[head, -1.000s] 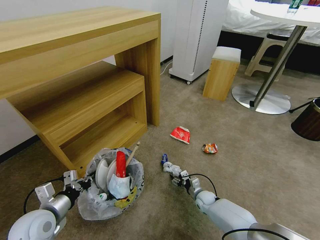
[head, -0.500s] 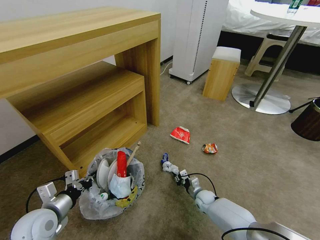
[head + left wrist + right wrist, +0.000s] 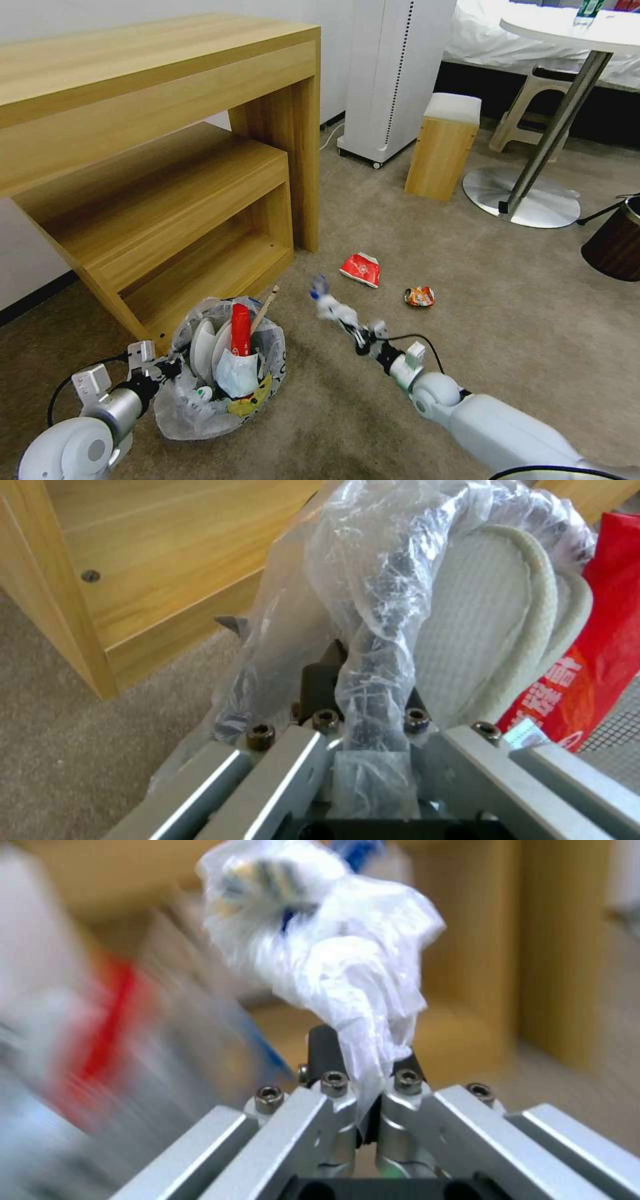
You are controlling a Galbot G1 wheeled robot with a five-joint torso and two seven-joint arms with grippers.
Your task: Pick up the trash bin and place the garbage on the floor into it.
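Right gripper is clamped on a crumpled white plastic wrapper with a blue bit at its far end, carrying it off the beige short-pile carpet floor. In the right wrist view the fingers are pinched tight on the wrapper's tail; background there is motion-blurred. The wrapper hangs in the air between the bin and the red litter, apart from both.

Left gripper grips the near rim of the small round dark trash bin lined with crinkly clear plastic bag. The left wrist view shows the jaws closed narrow on the bag-wrapped rim. Bin sits low at the foot of the light wood two-tier table, just beside its lower shelf corner.

Inside the bin:
- two white slippers, upright
- red wrapper packet
- wooden stick, leaning out
- blue-white mask

On the carpet, well apart from the bin: flattened red-white packet and small crumpled orange can, near each other.
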